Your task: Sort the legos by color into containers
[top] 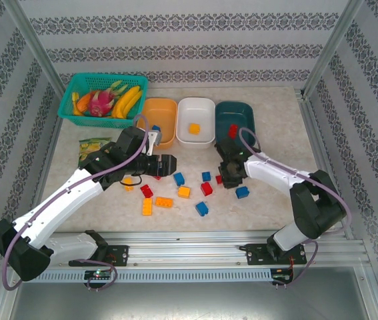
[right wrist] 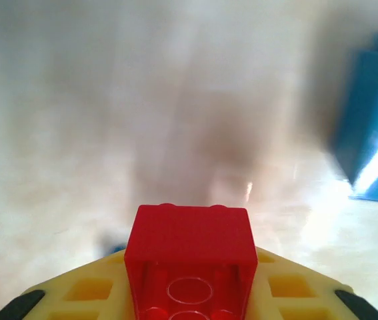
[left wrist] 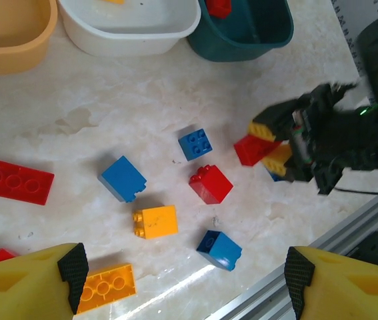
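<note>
While loose studded plastic bricks [top: 183, 192] lie scattered on the pale, marbled table [top: 175, 223], the right gripper [right wrist: 189, 287] clamps a small red brick [right wrist: 189, 240] between yellow pads moulded with square recesses. The brick's hollow underside and round inner tubes face the wrist camera. Seen from the left wrist, the same red brick [left wrist: 252, 150] is pinched in front of the dark teal tray [top: 232, 110]; whether it touches the table cannot be told. The left gripper [left wrist: 185, 270] hangs with its chunky, black-tipped yellow fingers [left wrist: 22, 283] spread wide and nothing between them. Ahead of it lie a boxy blue brick [left wrist: 122, 178], a square blue four-stud piece [left wrist: 195, 143], a red block [left wrist: 210, 183] and a yellow-orange block [left wrist: 155, 221]. A flat red plate [left wrist: 12, 180] lies off to one side. Behind, three shallow, glossy, round-cornered trays stand side by side: the orange tray [top: 162, 117], the white tray [top: 195, 110] holding an orange brick [top: 194, 129], and the teal one holding a red piece [top: 233, 131]. A teal lattice basket [top: 65, 100] of toy fruit [top: 127, 100] stands far left.
</note>
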Tool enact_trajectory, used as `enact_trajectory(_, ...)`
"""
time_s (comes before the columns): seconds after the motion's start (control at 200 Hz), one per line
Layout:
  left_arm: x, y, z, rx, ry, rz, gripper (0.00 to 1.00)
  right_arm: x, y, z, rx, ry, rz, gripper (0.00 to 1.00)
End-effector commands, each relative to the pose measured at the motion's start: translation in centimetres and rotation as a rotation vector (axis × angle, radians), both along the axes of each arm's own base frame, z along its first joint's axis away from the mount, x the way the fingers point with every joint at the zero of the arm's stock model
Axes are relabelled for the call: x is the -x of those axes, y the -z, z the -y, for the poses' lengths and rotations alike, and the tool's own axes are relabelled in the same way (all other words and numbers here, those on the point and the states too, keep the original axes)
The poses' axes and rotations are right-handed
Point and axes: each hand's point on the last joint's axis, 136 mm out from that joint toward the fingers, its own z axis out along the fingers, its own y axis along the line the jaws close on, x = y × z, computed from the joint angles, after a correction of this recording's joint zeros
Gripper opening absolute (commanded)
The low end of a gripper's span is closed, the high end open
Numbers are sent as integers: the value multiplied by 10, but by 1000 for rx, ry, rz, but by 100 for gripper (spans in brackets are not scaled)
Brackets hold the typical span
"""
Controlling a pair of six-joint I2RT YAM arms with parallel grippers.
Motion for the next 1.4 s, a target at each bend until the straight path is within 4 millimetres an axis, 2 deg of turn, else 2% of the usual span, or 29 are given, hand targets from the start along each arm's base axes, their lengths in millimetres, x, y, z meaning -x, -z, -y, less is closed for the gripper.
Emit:
enact_trajectory(0.0, -18, -21, 16, 61, -37, 31, 80, -40, -57, 25, 163, -199, 189, 24)
enact_trajectory(0.13, -44, -35, 32, 96, -69, 15, 81, -88, -101, 36, 283, -478, 347, 24)
enact_trajectory(0.225, -63, -42, 46, 138, -77, 21, 81, -117, -113, 36, 317, -700, 413, 26)
enact_trajectory(0.315, -83, -40, 54, 165, -93, 3, 81, -136, -108, 34, 297, -891, 426, 28)
enact_trajectory(0.445, -107, -38, 61, 204, -127, -22, 81, -158, -87, 20, 245, -1094, 427, 31)
enact_trajectory(0.629, -128, -31, 66, 215, -153, -48, 80, -185, -48, 14, 204, -1130, 337, 31)
enact_trajectory(0.719, -131, -30, 69, 214, -152, -54, 80, -192, -31, 12, 173, -1116, 294, 30)
enact_trajectory(0.859, -132, -28, 68, 204, -157, -55, 80, -190, -8, 18, 138, -1082, 220, 30)
enact_trajectory(0.989, -129, -28, 66, 201, -155, -57, 80, -183, 6, 16, 99, -1089, 181, 30)
enact_trajectory(1.129, -128, -26, 65, 200, -158, -61, 80, -181, 17, 22, 96, -1086, 144, 35)
enact_trajectory(1.264, -124, -28, 63, 199, -156, -59, 80, -184, 10, 25, 105, -1081, 155, 47)
enact_trajectory(1.399, -118, -32, 56, 189, -168, -54, 80, -189, -17, 24, 128, -1080, 210, 55)
